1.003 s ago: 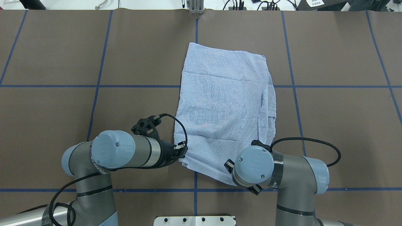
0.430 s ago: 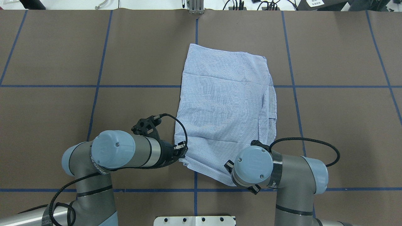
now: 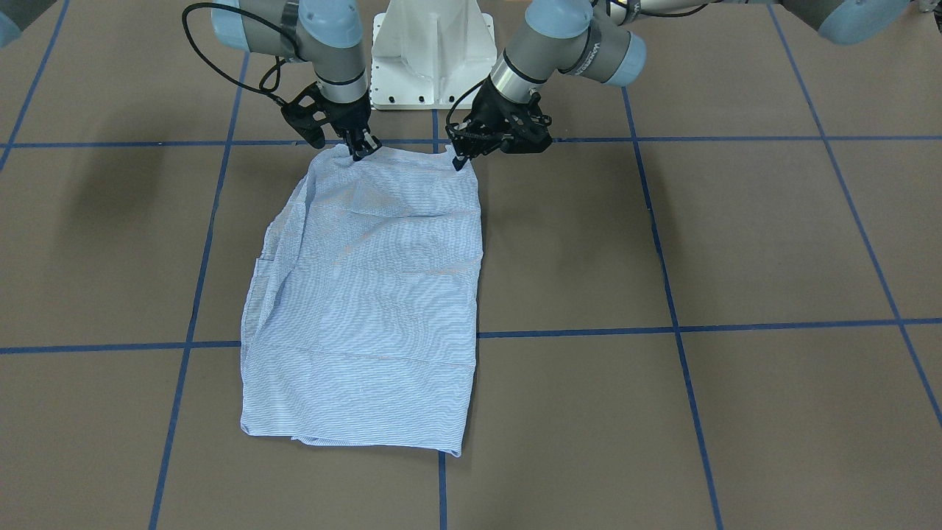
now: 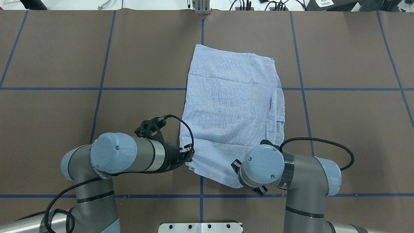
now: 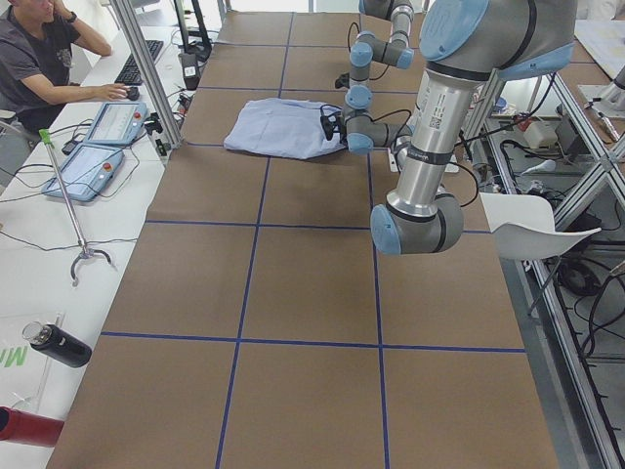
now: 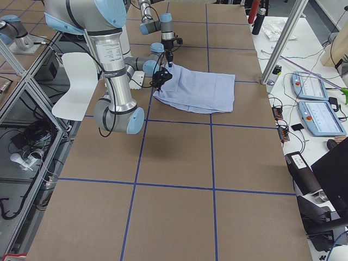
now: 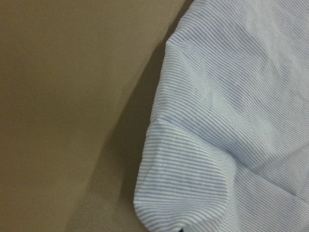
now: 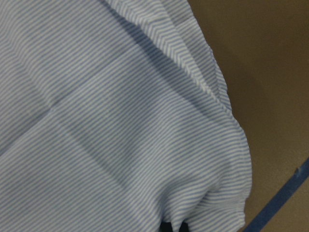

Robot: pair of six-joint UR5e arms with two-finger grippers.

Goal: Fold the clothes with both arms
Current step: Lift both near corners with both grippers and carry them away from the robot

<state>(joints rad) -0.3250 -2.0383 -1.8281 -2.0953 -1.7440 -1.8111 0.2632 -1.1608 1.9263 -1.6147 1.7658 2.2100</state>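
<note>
The brown table (image 3: 736,258) spread wide outboard of the left gripper (image 3: 458,156) and the right gripper (image 3: 362,149), each clamped shut on one near corner of the single shirt (image 3: 368,294) stretching ahead.

I see the shirt (image 4: 231,110) lying on the table (image 4: 97,48), about midway across its width, its length running from the robot's edge toward the far edge. My left pincer (image 3: 462,151) grips the shirt's near left corner and my right pincer (image 3: 362,147) its near right corner. The base (image 3: 434,44) stands behind them at the robot's edge.
</note>
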